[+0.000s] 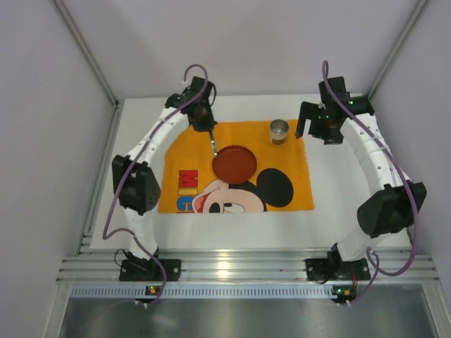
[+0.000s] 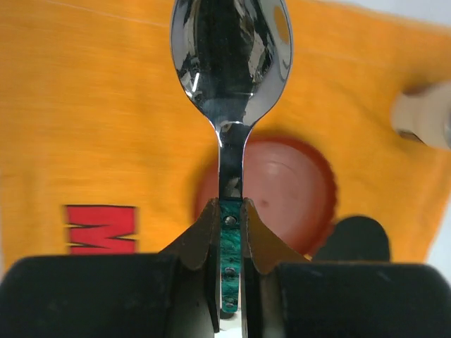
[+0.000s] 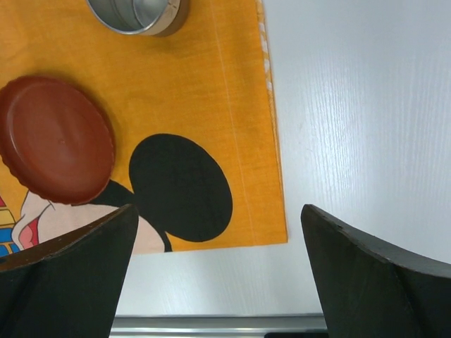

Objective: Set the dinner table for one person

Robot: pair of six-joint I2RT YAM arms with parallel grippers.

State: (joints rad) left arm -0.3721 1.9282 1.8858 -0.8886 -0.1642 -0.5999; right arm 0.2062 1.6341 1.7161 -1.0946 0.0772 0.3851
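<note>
White dinner table (image 1: 338,211): matte top that fills the floor of my overhead view. Both arm bases sit at its near edge. My right wrist view shows a bare strip along the right side (image 3: 352,105).
Cloth (image 1: 190,162): orange with a Mickey Mouse print. It lies flat mid-table, closer to the far edge than the near one, with white table showing all round it. Red letters sit toward its near-left corner (image 2: 84,105).
Plate (image 1: 235,163): red-brown, round, with a scalloped rim. It sits on the cloth about mid-table, overlapping the top of the printed head (image 3: 56,141).
Cup (image 1: 279,131): metal, upright, open top. It stands on the cloth toward the far-right corner of the cloth, apart from the plate (image 3: 137,14).
Spoon (image 2: 231,56): shiny bowl and green handle. The bowl points up toward my left wrist camera, and the handle's end points down toward the plate's far-left rim (image 1: 211,144). I cannot tell whether it touches the plate.
Left gripper (image 2: 230,211): fingers pressed in on the spoon's green handle, one on each side. It is over the far-left part of the cloth (image 1: 206,130).
Right gripper (image 3: 218,211): fingers spread wide with nothing between them. It (image 1: 316,134) hangs toward the table's far-right corner, just right of the cup.
</note>
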